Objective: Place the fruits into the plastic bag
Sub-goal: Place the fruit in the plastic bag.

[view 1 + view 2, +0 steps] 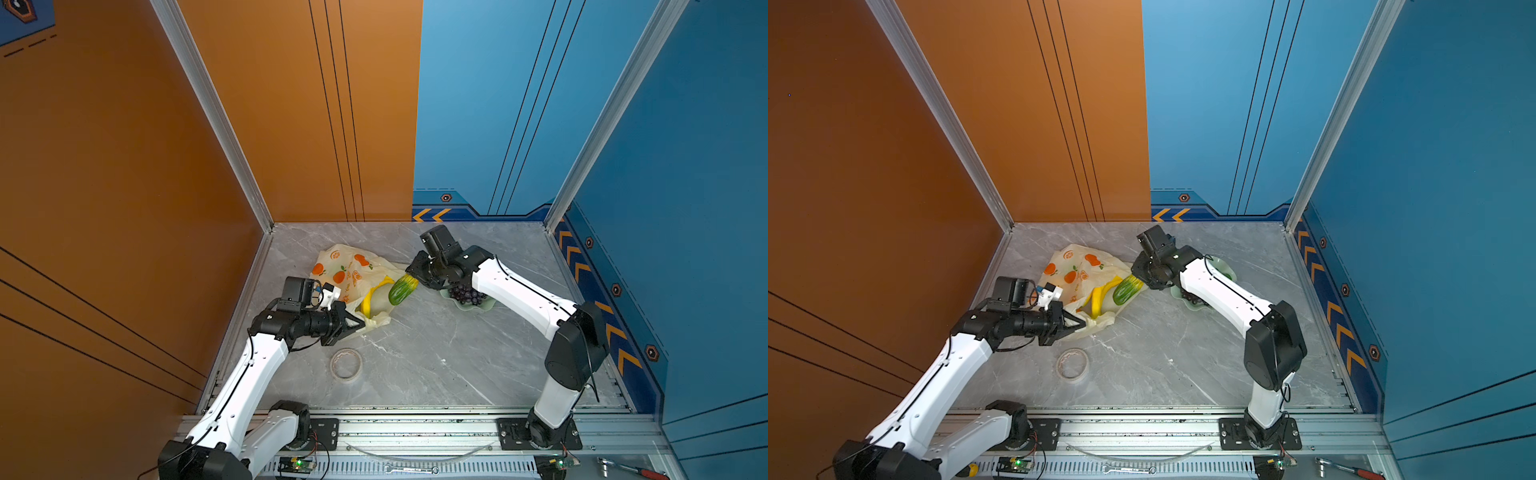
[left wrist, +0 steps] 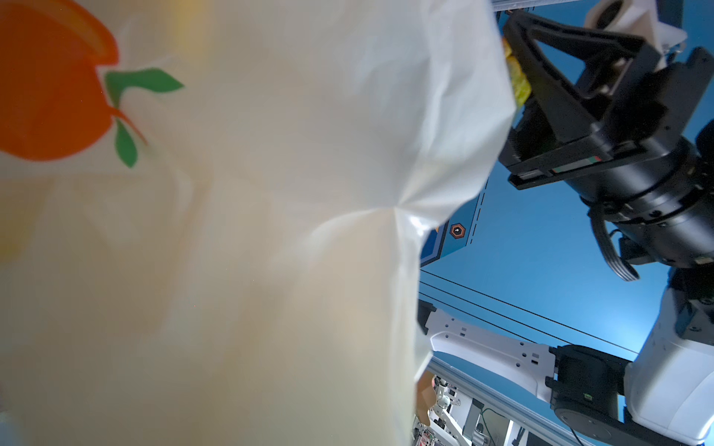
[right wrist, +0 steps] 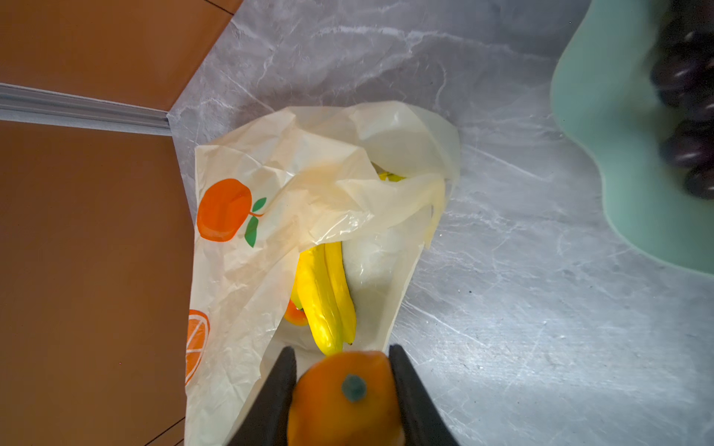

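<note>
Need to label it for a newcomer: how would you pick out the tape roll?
Start at the grey marble table. Between the cream bag and the robot's base rail lies the tape roll, touching nothing. It is the only flat, pale, hollow ring.

White arms [image 1: 249,365], black joints [image 1: 575,353]

Crinkly cream translucent plastic bag [image 1: 345,266]: orange fruit prints with green leaves.
Yellow toy banana bunch [image 3: 324,293]: bright, plain yellow.
Green-orange oblong toy fruit [image 1: 403,289]: green body, orange end with teal dot.
Dark purple toy grapes [image 1: 467,294]: glossy near-black purple.
Pale green wavy-edged dish [image 3: 602,154]: plain mint.
Grey marbled surface [image 1: 436,353]: white veins.
</note>
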Controlling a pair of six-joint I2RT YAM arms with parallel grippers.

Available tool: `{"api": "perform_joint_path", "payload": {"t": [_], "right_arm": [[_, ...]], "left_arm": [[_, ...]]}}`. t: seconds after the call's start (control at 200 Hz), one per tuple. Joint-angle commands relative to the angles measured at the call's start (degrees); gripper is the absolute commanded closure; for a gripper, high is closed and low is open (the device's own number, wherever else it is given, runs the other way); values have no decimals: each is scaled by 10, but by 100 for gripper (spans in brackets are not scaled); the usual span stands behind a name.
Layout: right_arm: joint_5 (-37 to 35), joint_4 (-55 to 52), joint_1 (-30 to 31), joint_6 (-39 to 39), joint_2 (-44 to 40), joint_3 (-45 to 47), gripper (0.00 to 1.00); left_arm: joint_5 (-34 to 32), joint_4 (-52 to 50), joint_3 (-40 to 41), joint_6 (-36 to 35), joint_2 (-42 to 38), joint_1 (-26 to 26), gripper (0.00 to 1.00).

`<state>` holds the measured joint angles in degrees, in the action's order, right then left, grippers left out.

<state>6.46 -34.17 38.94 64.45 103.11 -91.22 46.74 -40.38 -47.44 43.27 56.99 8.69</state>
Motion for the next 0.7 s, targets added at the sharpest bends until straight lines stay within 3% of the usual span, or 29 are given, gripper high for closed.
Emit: {"api": "perform_joint_path", "payload": {"t": [0.0, 0.696], "right_arm": [[1, 16, 25, 17, 24, -17, 67], [71, 119, 83, 115, 143, -73, 68]], "left_arm": [[1, -11, -3, -13, -7, 4, 100], [-11, -11, -22, -2, -15, 16, 100]]}}
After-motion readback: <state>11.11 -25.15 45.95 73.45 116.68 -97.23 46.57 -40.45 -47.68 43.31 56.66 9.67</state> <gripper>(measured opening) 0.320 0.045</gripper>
